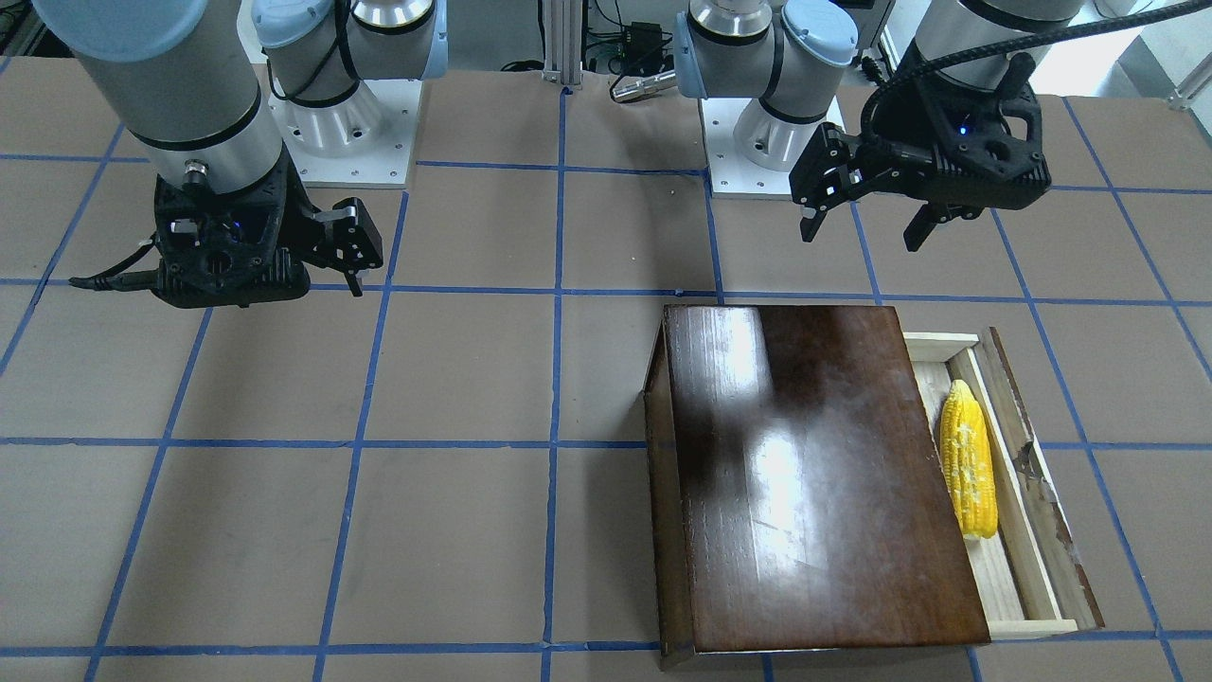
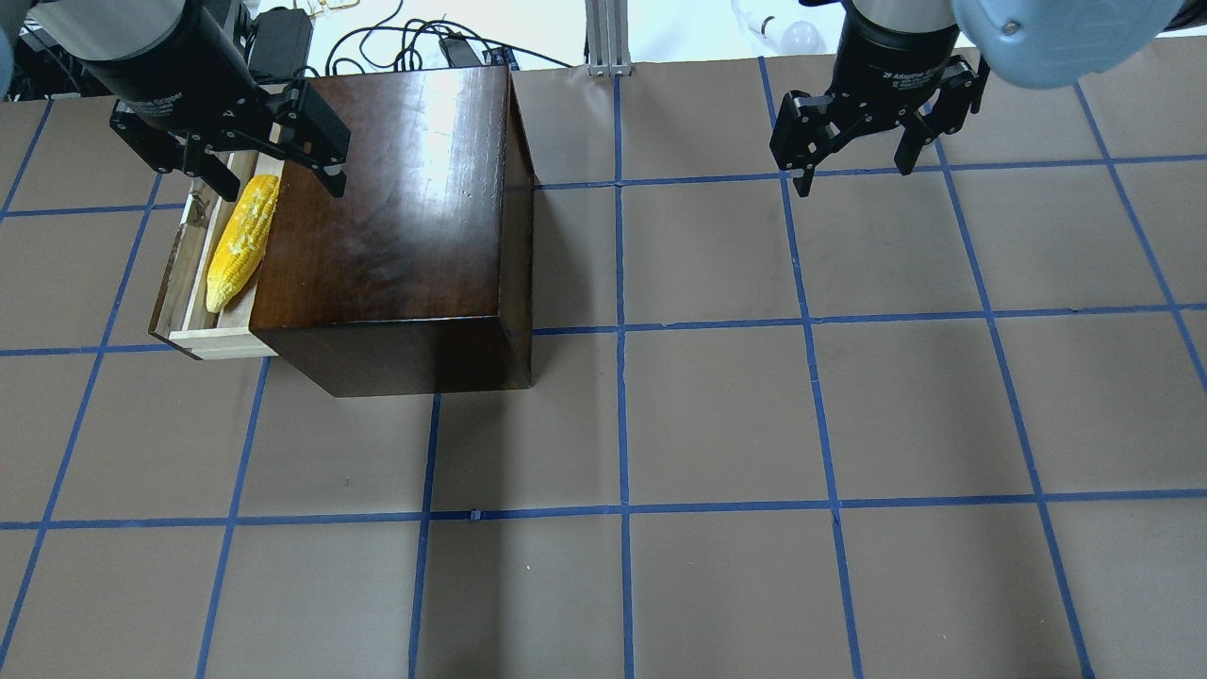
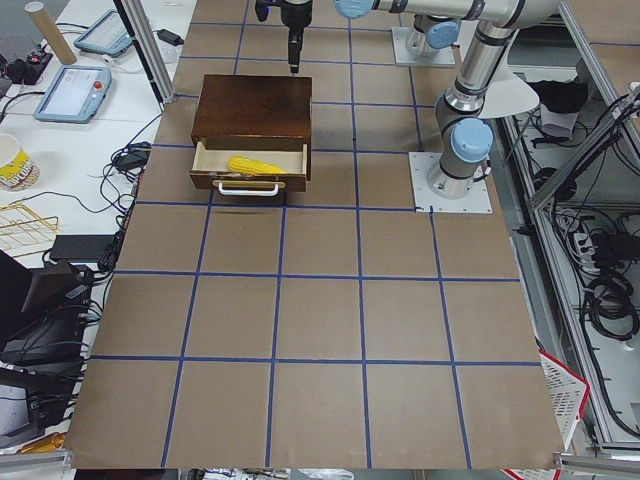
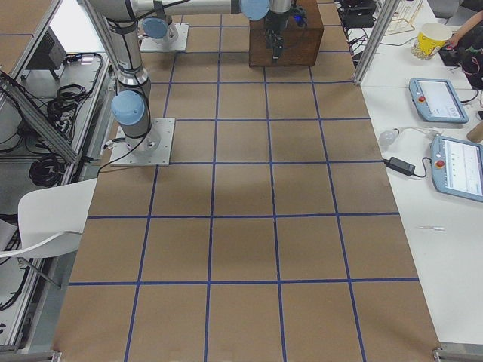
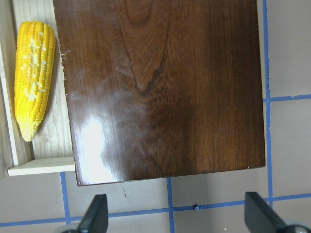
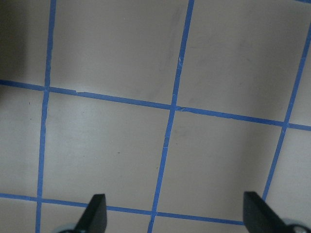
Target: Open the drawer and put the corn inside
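The corn (image 2: 243,240) lies in the open drawer (image 2: 217,341) at the overhead view's upper left, its long axis parallel to the drawer front. The left gripper (image 2: 262,174), wide and empty, is nearer, just above the corn in frame. The right gripper (image 2: 853,174), also wide, is well apart at upper right.

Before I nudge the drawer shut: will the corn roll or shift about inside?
The corn is round and tapered, so it may roll slightly. It lies lengthwise in the drawer, close to its front wall, which would likely carry it along. It looks stiff, probably light.
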Tool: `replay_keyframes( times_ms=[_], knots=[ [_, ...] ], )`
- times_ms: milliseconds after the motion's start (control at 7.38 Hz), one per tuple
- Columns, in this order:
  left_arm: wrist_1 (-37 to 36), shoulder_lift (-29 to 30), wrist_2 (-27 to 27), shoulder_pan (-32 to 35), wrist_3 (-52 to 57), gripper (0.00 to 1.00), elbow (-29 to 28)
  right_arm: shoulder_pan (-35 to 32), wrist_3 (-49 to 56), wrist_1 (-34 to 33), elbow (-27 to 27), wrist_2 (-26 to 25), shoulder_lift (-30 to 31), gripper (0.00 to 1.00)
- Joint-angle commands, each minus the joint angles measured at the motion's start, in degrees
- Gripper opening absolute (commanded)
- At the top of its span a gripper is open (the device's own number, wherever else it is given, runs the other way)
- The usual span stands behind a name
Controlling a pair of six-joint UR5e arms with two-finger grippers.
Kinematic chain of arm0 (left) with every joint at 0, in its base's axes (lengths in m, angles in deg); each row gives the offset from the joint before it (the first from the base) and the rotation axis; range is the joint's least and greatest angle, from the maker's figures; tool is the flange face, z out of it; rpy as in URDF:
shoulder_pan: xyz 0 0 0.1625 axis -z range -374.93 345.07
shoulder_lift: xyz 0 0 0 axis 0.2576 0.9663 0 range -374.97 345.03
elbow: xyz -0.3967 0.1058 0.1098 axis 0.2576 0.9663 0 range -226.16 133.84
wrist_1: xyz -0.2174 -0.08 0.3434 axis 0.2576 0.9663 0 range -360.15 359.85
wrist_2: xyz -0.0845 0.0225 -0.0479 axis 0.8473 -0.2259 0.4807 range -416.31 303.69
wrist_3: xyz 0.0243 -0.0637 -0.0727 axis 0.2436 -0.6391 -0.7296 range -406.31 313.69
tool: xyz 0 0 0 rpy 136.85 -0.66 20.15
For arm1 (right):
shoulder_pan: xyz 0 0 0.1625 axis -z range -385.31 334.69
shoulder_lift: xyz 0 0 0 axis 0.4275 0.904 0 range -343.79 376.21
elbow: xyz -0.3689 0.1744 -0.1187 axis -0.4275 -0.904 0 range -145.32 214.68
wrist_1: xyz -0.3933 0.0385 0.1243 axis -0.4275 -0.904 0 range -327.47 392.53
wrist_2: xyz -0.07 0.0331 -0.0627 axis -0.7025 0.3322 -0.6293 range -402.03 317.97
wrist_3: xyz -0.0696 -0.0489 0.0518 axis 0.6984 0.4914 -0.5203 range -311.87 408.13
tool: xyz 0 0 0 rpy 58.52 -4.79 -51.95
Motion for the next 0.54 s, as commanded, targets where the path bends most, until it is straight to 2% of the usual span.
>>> replay_keyframes(
  times_ms=[0,407],
  knots=[
    [3.3,0.8,-0.1,0.2,-0.8,1.0,-2.1,0.0,0.0,0.1,0.0,0.0,0.0,1.0],
    [3.0,0.8,0.0,0.4,-0.1,1.0,-1.5,0.0,-0.1,0.0,0.0,0.0,0.0,1.0]
  ],
)
